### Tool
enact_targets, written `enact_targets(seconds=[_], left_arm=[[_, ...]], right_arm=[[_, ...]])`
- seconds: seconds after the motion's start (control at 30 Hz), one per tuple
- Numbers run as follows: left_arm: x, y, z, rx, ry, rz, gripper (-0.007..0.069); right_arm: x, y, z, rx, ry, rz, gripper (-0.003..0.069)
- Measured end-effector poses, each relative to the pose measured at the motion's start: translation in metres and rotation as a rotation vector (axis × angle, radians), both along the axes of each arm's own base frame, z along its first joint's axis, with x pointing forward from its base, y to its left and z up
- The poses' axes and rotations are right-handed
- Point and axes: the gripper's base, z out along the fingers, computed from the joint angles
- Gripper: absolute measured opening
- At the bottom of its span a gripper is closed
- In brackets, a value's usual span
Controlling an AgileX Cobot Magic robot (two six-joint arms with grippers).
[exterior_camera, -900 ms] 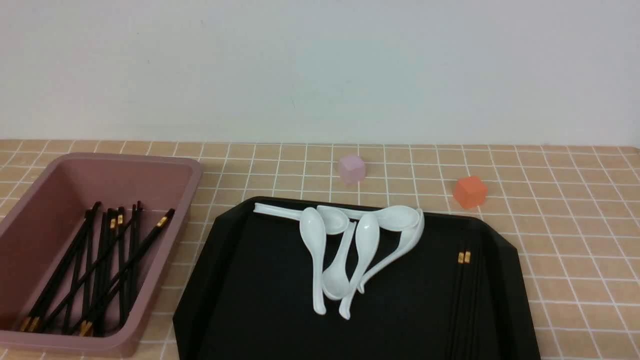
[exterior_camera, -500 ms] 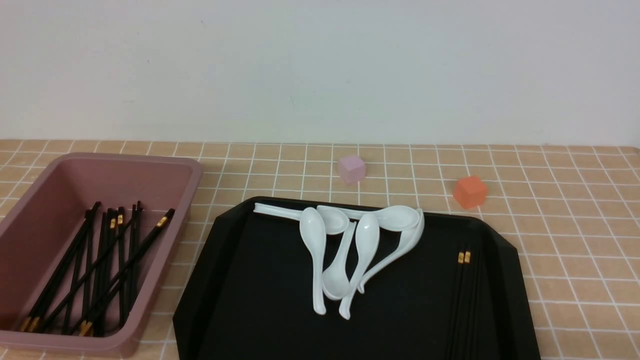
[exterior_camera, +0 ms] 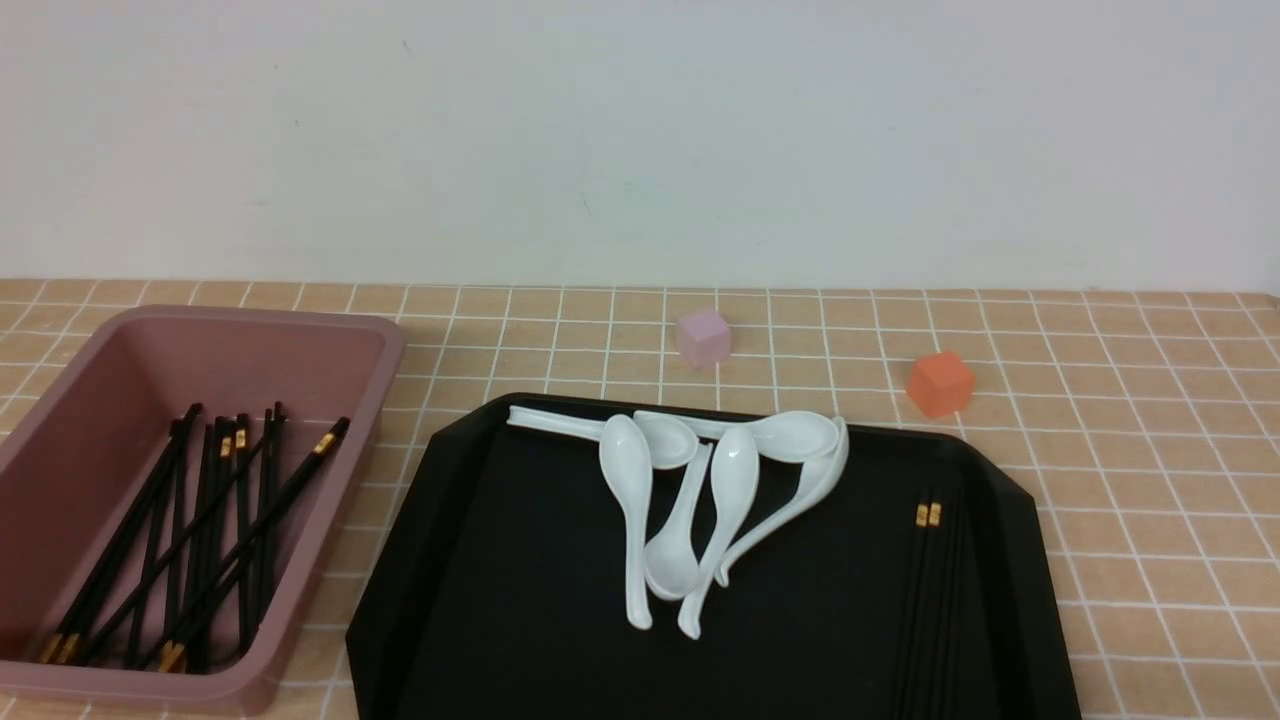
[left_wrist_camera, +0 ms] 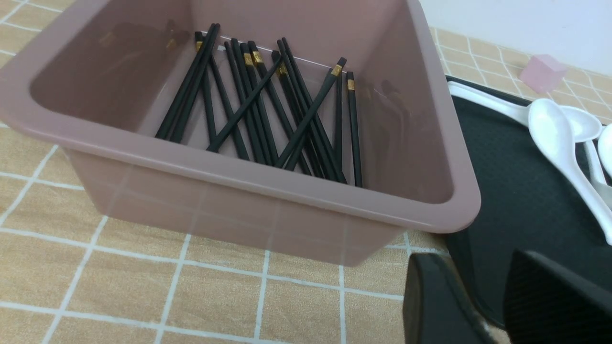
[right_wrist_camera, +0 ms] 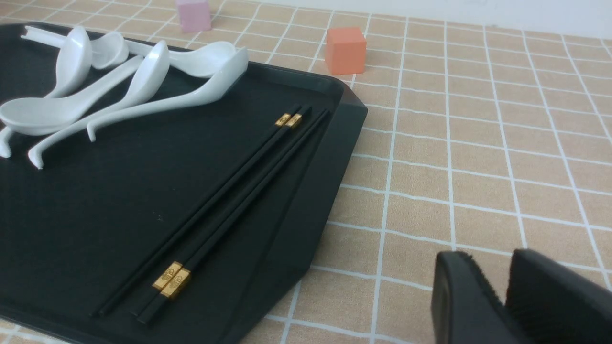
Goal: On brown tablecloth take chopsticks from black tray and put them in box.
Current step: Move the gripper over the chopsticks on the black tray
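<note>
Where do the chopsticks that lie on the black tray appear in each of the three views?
Front view: the tray chopsticks lie along the right side of the black tray.
Left wrist view: not in it; only the box chopsticks show, inside the box.
Right wrist view: the tray chopsticks lie beside the tray's rim, on the orange cube's side.
Shared landmark: the pink cube, on the cloth beyond the tray.

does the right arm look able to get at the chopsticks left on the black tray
Probably yes: the chopsticks lie bare along the right side of the black tray, apart from the spoons, and the right pincer hovers beside that edge.
</note>
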Motion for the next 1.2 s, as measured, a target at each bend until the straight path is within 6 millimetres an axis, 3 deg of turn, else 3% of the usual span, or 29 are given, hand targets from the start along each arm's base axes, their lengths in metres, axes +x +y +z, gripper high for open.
enact_targets(seconds=[0.87, 0.97, 1.2], left_arm=[[0.000, 0.000, 0.000, 0.000, 0.000, 0.000, 0.0239], [0.000, 0.000, 0.000, 0.000, 0.000, 0.000, 0.0239], [0.000, 0.000, 0.000, 0.000, 0.000, 0.000, 0.0239]], right_arm=[[0.000, 0.001, 0.000, 0.022, 0.002, 0.002, 0.0208], [0.000, 0.004, 0.001, 0.153, 0.010, 0.000, 0.0211], [0.000, 0.014, 0.012, 0.847, 0.032, -0.037, 0.0216]])
